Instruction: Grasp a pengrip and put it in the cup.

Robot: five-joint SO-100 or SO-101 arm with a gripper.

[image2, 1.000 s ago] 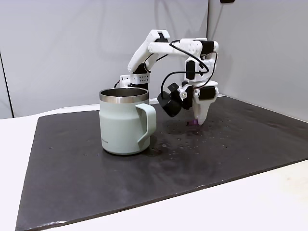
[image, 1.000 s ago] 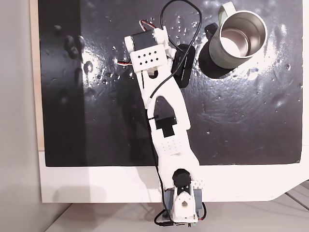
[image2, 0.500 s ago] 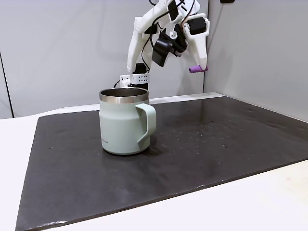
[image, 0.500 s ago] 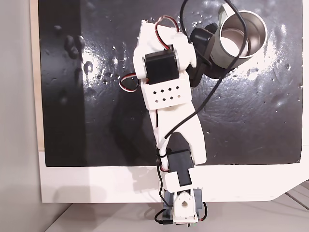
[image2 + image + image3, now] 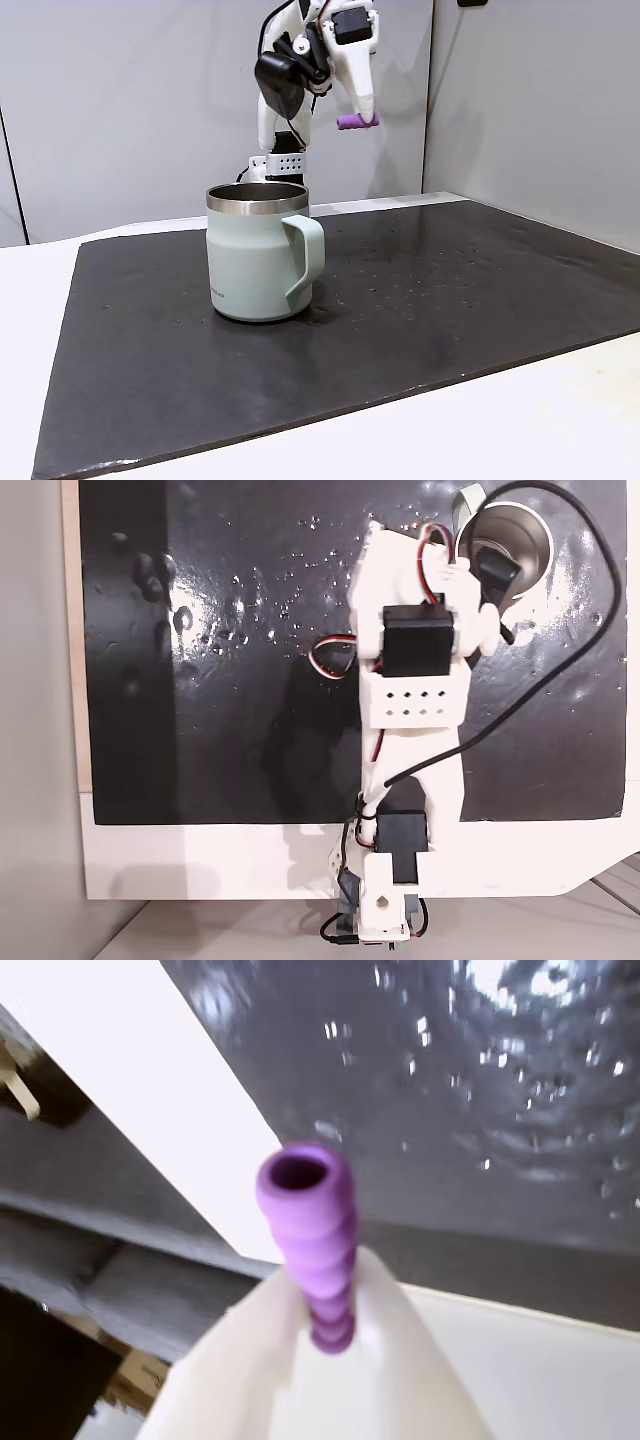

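Since a second ago the gripper has lifted the pengrip off the mat and swung right, nearer the cup.

Bright, even illumination in both fixed views. Strong specular glare on the black mat, patches of white sheen just left of the arm and beyond it, near the cup. White table edge close to overexposed. Soft, diffuse shadow under the cup in a fixed view; faint arm shadows on the grey wall. Sharp focus there. Wrist view motion-blurred and soft: pengrip between the white fingers fuzzy at the edges, background mat highlights smeared beyond the fingertips.
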